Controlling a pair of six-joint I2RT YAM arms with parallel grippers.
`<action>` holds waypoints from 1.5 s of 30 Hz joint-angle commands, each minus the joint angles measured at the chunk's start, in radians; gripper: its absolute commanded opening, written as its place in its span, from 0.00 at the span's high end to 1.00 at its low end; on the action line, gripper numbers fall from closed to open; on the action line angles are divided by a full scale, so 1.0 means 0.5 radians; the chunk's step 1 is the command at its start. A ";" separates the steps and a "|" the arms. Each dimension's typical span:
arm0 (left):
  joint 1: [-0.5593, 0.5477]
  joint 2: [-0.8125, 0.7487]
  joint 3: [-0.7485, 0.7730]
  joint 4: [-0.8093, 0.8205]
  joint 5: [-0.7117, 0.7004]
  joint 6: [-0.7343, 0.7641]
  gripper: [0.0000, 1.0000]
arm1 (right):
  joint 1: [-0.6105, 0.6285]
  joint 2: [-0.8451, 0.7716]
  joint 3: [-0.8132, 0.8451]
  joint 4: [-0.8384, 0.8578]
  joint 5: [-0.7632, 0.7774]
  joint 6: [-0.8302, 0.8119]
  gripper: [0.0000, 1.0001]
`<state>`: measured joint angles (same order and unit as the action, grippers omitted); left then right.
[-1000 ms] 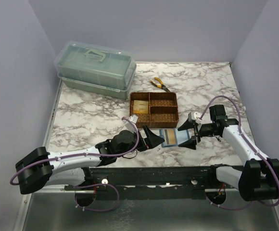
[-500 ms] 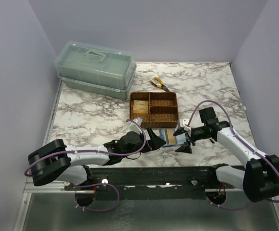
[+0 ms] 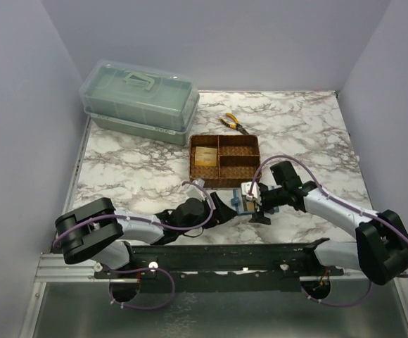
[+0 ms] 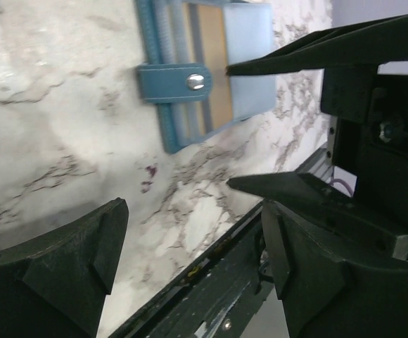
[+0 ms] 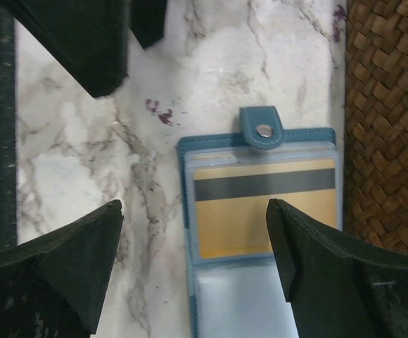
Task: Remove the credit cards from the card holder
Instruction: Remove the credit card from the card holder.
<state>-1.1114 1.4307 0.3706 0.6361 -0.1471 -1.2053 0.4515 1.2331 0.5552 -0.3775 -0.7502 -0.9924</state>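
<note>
- Card holder [image 5: 260, 137] lies open on the table [image 5: 70, 141], just beside the woven tray [image 5: 390, 127], sleeves facing up.
- Gold credit card [image 5: 264, 211] isn't out yet.
- Left pincer [image 4: 195, 208] and right pincer [image 5: 193, 208] are spread apart, empty, probably lining up to pin and pull.

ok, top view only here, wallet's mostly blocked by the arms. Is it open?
Observer: Yes, the right wrist view shows the wallet lying open on the table, snap tab unfastened.
Operator: Cards in it?
Observer: One gold card with a black stripe, under clear plastic.
Operator: Anything gripped on the right?
Observer: No, the right gripper is open, spread over the wallet's tab end.
</note>
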 commanded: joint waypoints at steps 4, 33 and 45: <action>0.035 -0.081 -0.123 0.096 -0.096 -0.080 0.18 | 0.076 0.073 -0.067 0.385 0.425 0.177 0.12; 0.098 0.289 -0.073 0.860 0.081 -0.155 0.19 | 0.061 -0.077 -0.043 0.221 0.256 0.266 0.51; 0.152 0.590 0.047 1.170 0.129 -0.273 0.21 | 0.026 -0.108 -0.048 0.209 0.251 0.297 0.49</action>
<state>-1.0405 1.7042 0.3641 1.1484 -0.0967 -1.3205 0.4805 1.2030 0.5373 -0.2417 -0.5964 -0.8600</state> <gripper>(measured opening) 0.788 0.512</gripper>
